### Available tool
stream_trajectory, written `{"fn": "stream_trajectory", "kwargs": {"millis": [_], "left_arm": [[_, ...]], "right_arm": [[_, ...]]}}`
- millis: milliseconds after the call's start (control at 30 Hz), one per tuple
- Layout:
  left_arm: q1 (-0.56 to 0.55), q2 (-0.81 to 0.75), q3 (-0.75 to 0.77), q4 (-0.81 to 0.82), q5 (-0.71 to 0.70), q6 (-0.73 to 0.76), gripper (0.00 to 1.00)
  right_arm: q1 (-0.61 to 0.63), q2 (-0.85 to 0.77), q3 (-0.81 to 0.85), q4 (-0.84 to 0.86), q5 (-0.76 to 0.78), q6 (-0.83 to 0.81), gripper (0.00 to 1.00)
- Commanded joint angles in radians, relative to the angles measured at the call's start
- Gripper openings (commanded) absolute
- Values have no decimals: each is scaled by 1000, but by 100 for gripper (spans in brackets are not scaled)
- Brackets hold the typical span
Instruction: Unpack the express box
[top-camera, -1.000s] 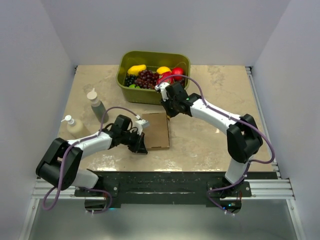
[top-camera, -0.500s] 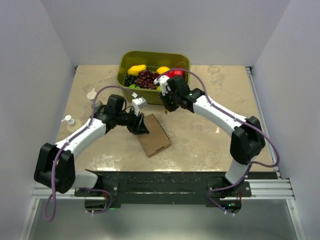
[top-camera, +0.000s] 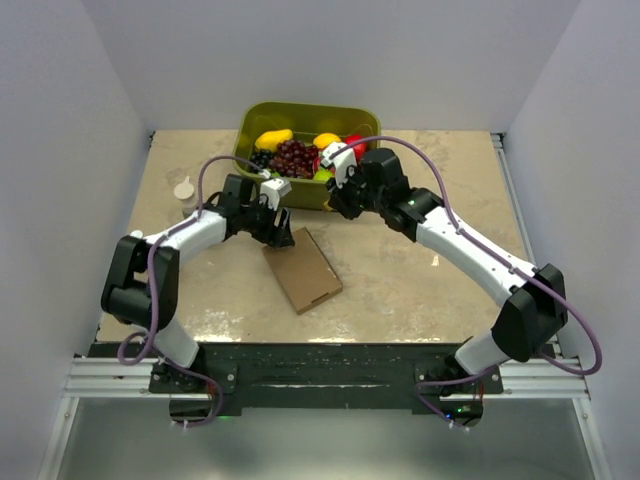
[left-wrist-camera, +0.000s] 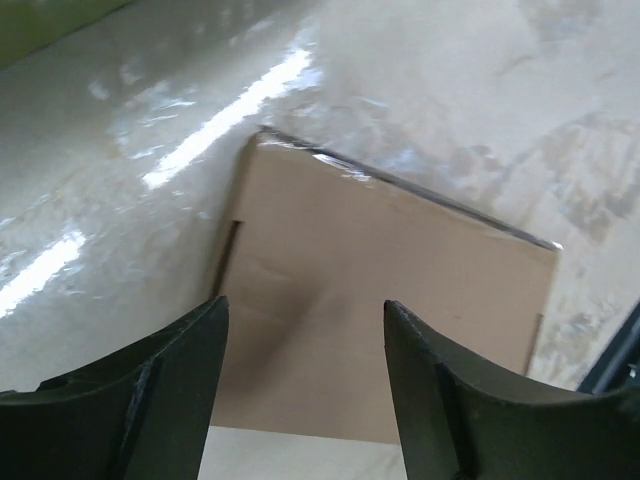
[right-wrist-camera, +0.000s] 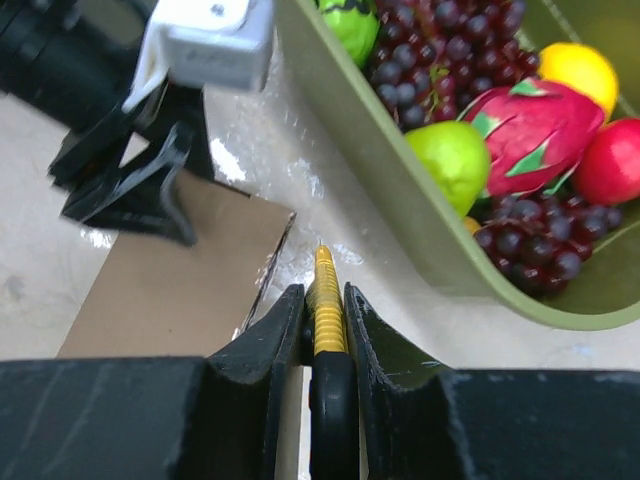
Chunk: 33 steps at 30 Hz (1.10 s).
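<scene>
The express box (top-camera: 303, 270), a thin flat brown cardboard mailer, lies closed on the table, turned at an angle. My left gripper (top-camera: 284, 237) hovers over its far corner, open, with nothing between its fingers. The left wrist view shows the box (left-wrist-camera: 390, 300) just beyond that gripper (left-wrist-camera: 305, 303). My right gripper (top-camera: 336, 206) hangs beside the tub's front wall, shut on a yellow and black cutter (right-wrist-camera: 327, 300). The cutter's tip points at the table just past the box edge (right-wrist-camera: 170, 290). The left gripper (right-wrist-camera: 140, 190) also shows there.
An olive-green tub (top-camera: 310, 108) of fruit stands at the back centre, close behind both grippers; in the right wrist view its wall (right-wrist-camera: 400, 170) runs close by. A pump bottle (top-camera: 185, 191) stands at the left, beside the left arm. White walls enclose the table.
My left gripper has opened and let go of the box, which got turned to an angle. The left arm has swung toward the back. The right arm has shifted slightly up and right with the cutter.
</scene>
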<state>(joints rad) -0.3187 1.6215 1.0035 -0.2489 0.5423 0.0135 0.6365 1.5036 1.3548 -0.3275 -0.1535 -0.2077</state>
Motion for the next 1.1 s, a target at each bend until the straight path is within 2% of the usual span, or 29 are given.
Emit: {"fn": "stream_trajectory", "kwargs": {"millis": [0, 167, 333, 433, 600, 700, 867, 933, 1067], "left_arm": [[64, 90, 90, 46, -6, 20, 69], [84, 173, 132, 2, 106, 49, 67], [84, 213, 70, 31, 174, -58, 62], [84, 215, 37, 45, 122, -115, 57], [89, 250, 63, 5, 13, -150, 47], [95, 207, 37, 23, 18, -168, 47], [90, -48, -179, 299, 39, -181, 55], [89, -78, -225, 352, 15, -191, 57], [89, -42, -212, 341, -28, -201, 59]], "right_arm": [[0, 15, -32, 62, -50, 27, 0], [0, 41, -52, 131, -5, 144, 0], [22, 66, -80, 226, 106, 235, 0], [43, 95, -86, 257, 117, 235, 0], [60, 142, -72, 249, 86, 212, 0], [74, 147, -72, 239, 97, 179, 0], [74, 116, -83, 214, 101, 175, 0], [72, 112, -95, 211, 95, 174, 0], [74, 122, -102, 205, 72, 168, 0]]}}
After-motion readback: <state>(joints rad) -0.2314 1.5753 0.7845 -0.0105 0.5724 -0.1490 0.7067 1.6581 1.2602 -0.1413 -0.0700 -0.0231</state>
